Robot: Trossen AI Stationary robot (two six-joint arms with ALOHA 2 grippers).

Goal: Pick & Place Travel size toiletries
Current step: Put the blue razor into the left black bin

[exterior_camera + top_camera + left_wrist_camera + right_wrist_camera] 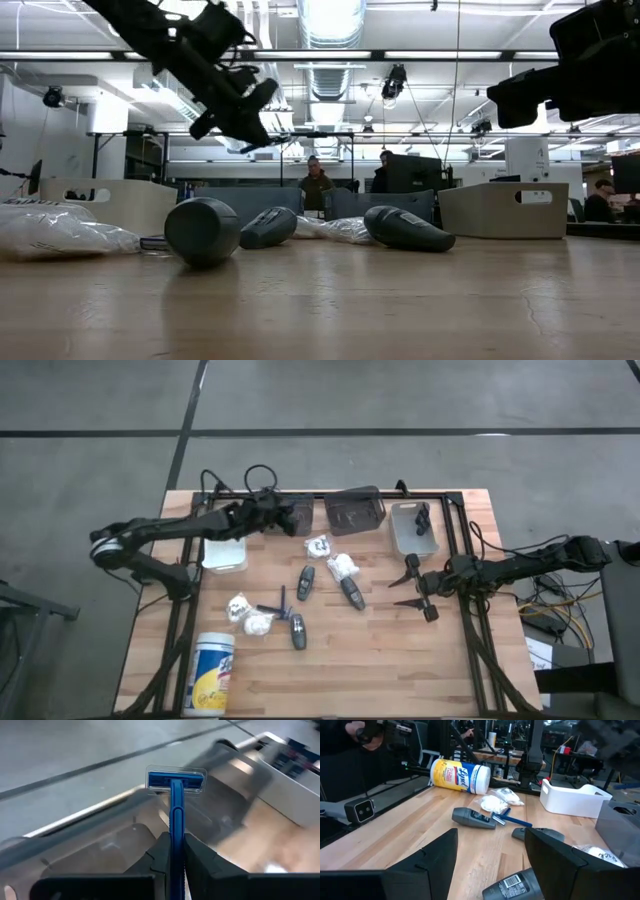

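Observation:
My left gripper (297, 518) hovers at the table's far edge beside the clear bin (355, 510), shut on a thin blue razor (176, 780). My right gripper (408, 585) hangs open over the table's right part, touching nothing. In the right wrist view its fingers frame a dark grey tube (515, 887). Three dark grey tubes (305, 582) (352, 592) (297, 630) lie on the wood mid-table. White packets (342, 565) (248, 615) and another blue stick (275, 605) lie among them. Small black pieces (422, 518) sit in the grey bin (408, 538). My left gripper pinches the blue razor by its handle (177, 827) between the two fingers (162, 855). The fingers lie along the handle. The razor sticks out past the fingertips, with its head (176, 780) foremost, lifted clear above the clear bin (100, 850).
A white bin (225, 552) stands at the far left and a tall white canister (212, 672) lies near the near-left corner. Black frame rails (465, 560) run along the table's sides. Bare wood (400, 670) spreads over the near right. People sit in the room beyond (315, 180).

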